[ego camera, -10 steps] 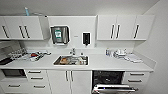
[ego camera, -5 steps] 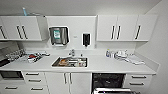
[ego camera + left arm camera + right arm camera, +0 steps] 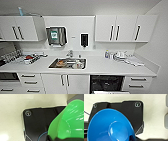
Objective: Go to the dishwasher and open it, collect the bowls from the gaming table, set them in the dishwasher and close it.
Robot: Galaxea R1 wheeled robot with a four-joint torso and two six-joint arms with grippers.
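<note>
The dishwasher (image 3: 106, 83) stands open under the counter right of the sink, its dark inside with racks facing me and its lowered door (image 3: 111, 92) at the picture's lower edge. My left gripper (image 3: 60, 138) is shut on the rim of the green bowl (image 3: 70, 121), which hangs above a pale floor. The blue bowl (image 3: 109, 127) sits in my right gripper (image 3: 132, 137), gripped at its rim, hollow side toward the camera. The gaming table is out of view.
A white counter (image 3: 100, 67) runs across the wall with a steel sink (image 3: 67, 63) holding dishes. White drawers (image 3: 136, 82) flank the dishwasher on the right, cabinet doors (image 3: 65, 82) on the left. A dish rack (image 3: 27, 58) and loose items (image 3: 125, 58) sit on the counter.
The whole head view has shifted slightly, so the camera moved a little before the counter. The dishwasher stays open.
</note>
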